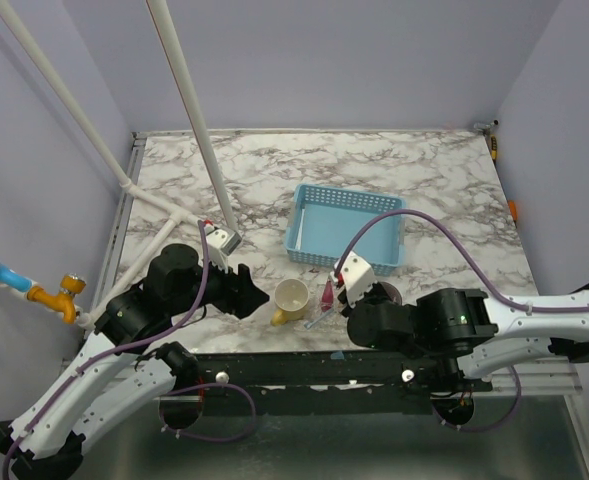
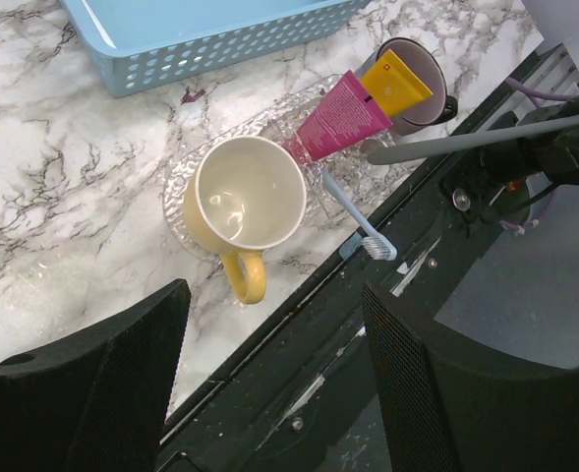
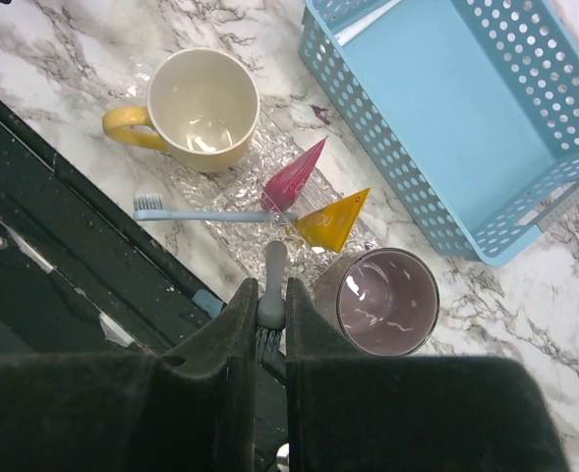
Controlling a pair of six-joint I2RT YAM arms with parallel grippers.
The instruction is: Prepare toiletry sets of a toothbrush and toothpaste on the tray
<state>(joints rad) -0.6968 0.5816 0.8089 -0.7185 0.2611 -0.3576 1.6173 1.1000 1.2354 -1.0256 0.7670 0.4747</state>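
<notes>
The grey brush (image 3: pixel 273 261) is clamped between the pressed-together fingers of the right gripper (image 3: pixel 271 292). It hangs over the near edge of the clear tray (image 2: pixel 178 185), its handle pointing toward the tubes. The pale blue brush (image 3: pixel 205 213) lies flat across the tray's near side. Its bristled head reaches toward the dark frame at the table edge, and its other end meets the tubes. The pink tube (image 3: pixel 291 177) and the yellow tube (image 3: pixel 330 222) lie side by side on the tray with their narrow ends close together. The pink one lies between the yellow mug (image 3: pixel 202 98) and the yellow tube. The yellow tube sits just beside the purple mug (image 3: pixel 387 300) and may be touching its wall, though the views do not settle that. Both mugs stand upright with nothing inside them. The yellow mug rests on the tray, its handle turned toward the near edge.

The left gripper (image 2: pixel 272 307) hovers above the near edge by the yellow mug. Its fingers are partly open and hold nothing. The blue basket (image 1: pixel 302 222) stands farther back on the marble table (image 1: pixel 424 165), near the tray.
</notes>
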